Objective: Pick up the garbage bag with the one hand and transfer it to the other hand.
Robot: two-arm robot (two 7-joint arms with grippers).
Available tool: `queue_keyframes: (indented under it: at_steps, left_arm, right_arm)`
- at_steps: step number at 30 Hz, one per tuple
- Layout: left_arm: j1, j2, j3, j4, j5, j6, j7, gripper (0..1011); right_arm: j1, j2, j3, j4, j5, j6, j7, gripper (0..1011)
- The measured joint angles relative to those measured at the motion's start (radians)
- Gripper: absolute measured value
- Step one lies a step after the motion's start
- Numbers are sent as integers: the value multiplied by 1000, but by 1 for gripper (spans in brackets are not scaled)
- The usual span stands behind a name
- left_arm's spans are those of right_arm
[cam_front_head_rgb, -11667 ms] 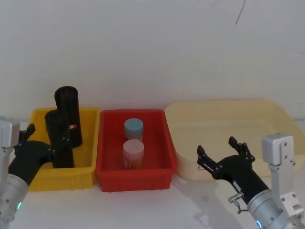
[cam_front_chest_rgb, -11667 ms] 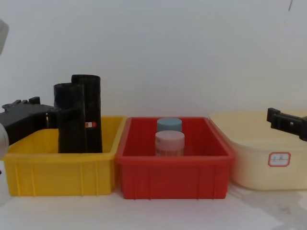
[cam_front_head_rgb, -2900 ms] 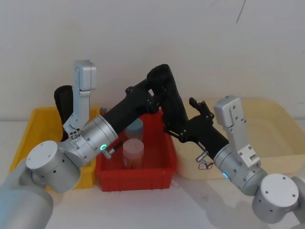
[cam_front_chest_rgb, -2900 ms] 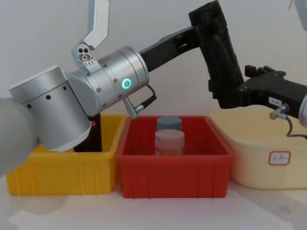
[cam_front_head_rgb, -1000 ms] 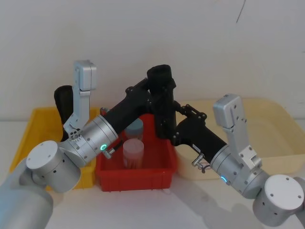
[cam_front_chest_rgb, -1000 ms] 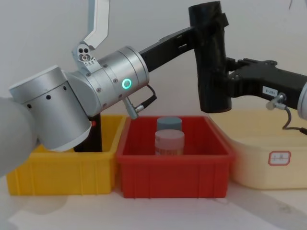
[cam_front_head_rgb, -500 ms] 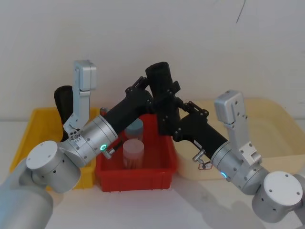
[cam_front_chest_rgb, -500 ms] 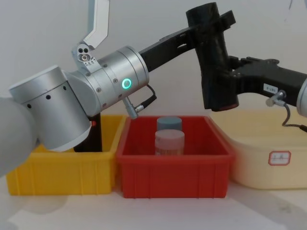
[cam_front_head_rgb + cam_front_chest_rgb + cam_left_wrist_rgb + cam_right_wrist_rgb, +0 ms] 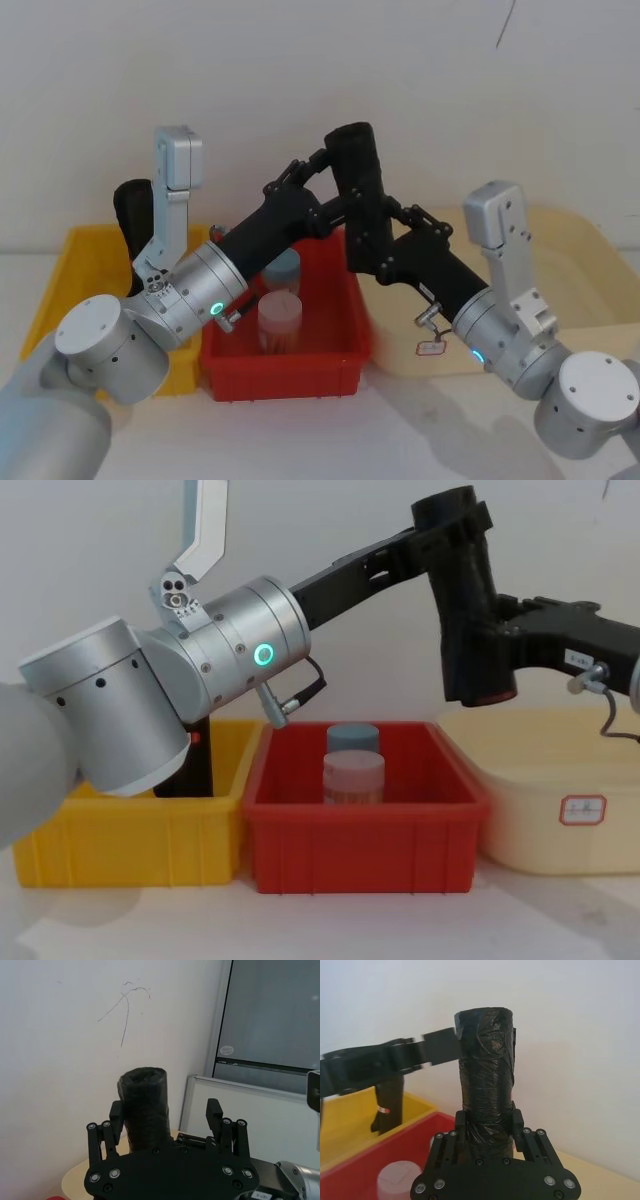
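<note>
White wall (image 9: 80, 540) behind, pale tabletop (image 9: 320, 930) below: we see the garbage bag (image 9: 465, 580) in mid-air above the right side of the red bin (image 9: 360, 850), near the cream tub (image 9: 540, 820). It leans a little, its top towards the robot's left. The right gripper (image 9: 489, 1119) is clamped on the lower part of the roll, a finger pressed to each side. The left gripper (image 9: 165, 1109) sits around the upper part with its fingers (image 9: 214, 1110) spread. One finger lies just beside the plastic (whether it touches, we cannot tell); the other stands apart from it.

We judge the handover nearly complete, and the risk lies in the parting. With the left fingers on both sides of the roll, a pull-away at an angle could catch the plastic and twist or drag the bag in the right grip. The hold is low, so most of the roll stands above the clamp and would lever against it if knocked. Should it slip, it would likely drop onto the red bin's right rim or into the cream tub.

The bag itself is a plain black cylinder of tightly wound, crinkled plastic, its surface creased and faintly shiny, its top end a dark ragged ring. We expect it to be soft and rather slick under hard pads, yielding where squeezed. A second black roll (image 9: 390, 1095), bearing a red-and-white band, stands in the yellow bin (image 9: 120, 840) and is not the one in play.
</note>
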Motion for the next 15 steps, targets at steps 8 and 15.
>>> queue_keyframes:
  at_steps: [8, 15]
  left_arm:
    - [0, 0, 0, 0, 0, 0, 0, 1000]
    - [0, 0, 0, 0, 0, 0, 0, 1000]
  right_arm:
    - [12, -6, 30, 22, 0, 5, -23, 526]
    - [25, -10, 60, 45, -6, 11, -54, 522]
